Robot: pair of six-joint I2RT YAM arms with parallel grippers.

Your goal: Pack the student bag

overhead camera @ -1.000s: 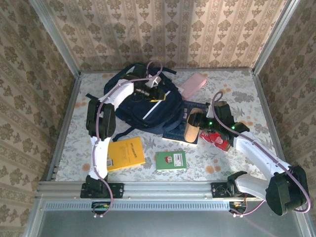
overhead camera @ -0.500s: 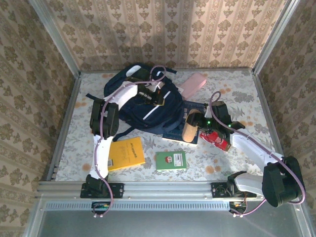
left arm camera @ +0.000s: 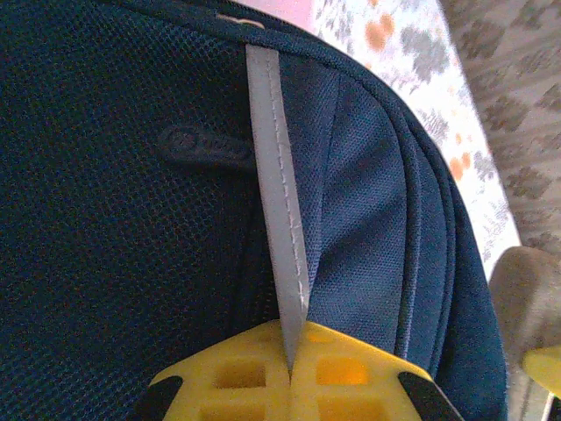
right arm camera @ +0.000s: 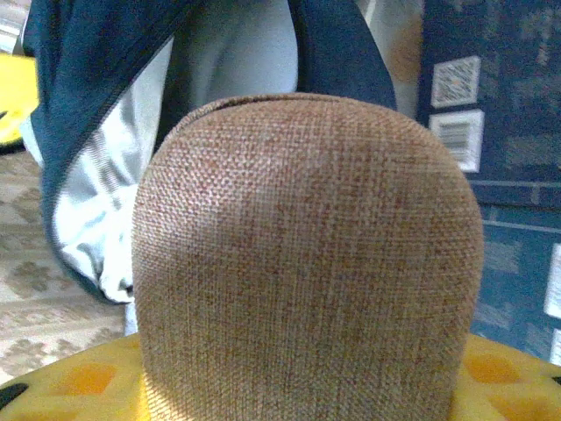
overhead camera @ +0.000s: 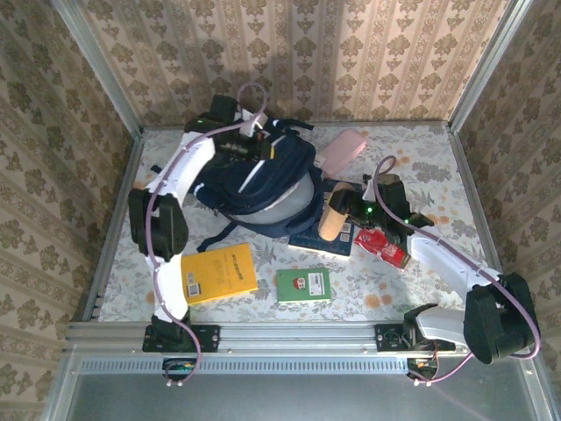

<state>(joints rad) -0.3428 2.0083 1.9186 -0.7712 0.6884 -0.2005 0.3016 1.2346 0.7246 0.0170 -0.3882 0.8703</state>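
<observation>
L claw (left arm camera: 289,373) pinched tight on grey strip of bag (overhead camera: 254,189), which sits back-centre on table (overhead camera: 412,158) w/ mouth gaping. R claw (overhead camera: 346,206) squeezing brown pouch (right arm camera: 307,254) just by the opening.

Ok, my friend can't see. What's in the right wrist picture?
The right gripper holds a brown woven pouch in front of the open student bag, whose pale lining shows. A dark blue book lies at the right.
</observation>
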